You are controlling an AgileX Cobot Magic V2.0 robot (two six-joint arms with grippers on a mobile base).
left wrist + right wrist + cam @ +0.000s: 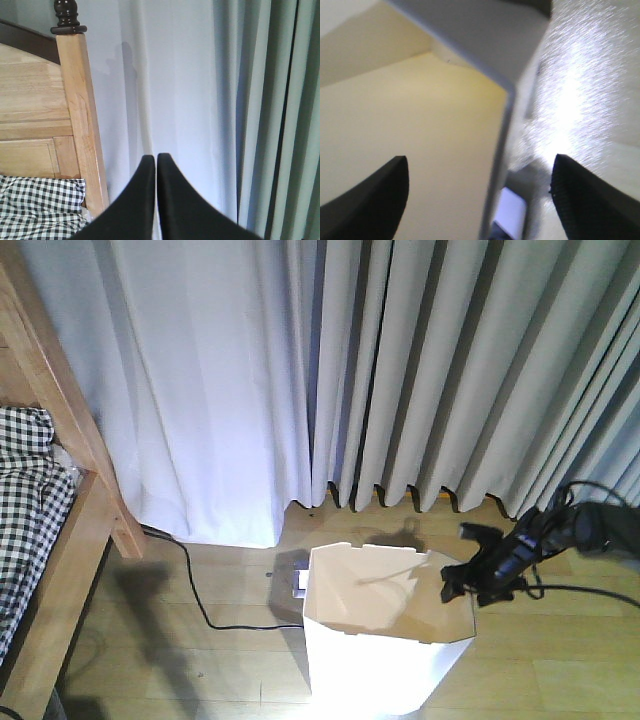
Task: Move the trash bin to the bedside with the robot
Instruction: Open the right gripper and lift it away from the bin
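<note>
A white thin-walled plastic trash bin (385, 640) with a faceted rim and cream inside stands on the pale wooden floor near the bottom edge of the front view, right of centre, in front of long grey-white pleated curtains (400, 370). The bed with a light brown wooden frame and black-and-white checked bedding (45, 530) fills the left edge, well apart from the bin. A black cable (195, 590) trails across the floor between them. The slim black right gripper (470, 575) reaches in from the right edge to the bin's right rim; in its wrist view the jaws are spread wide, one either side of the bin's thin wall (502, 135), gripping nothing. The left gripper (156, 162) has its fingers pressed together, empty, facing the curtain beside the bedpost (80, 115)
</note>
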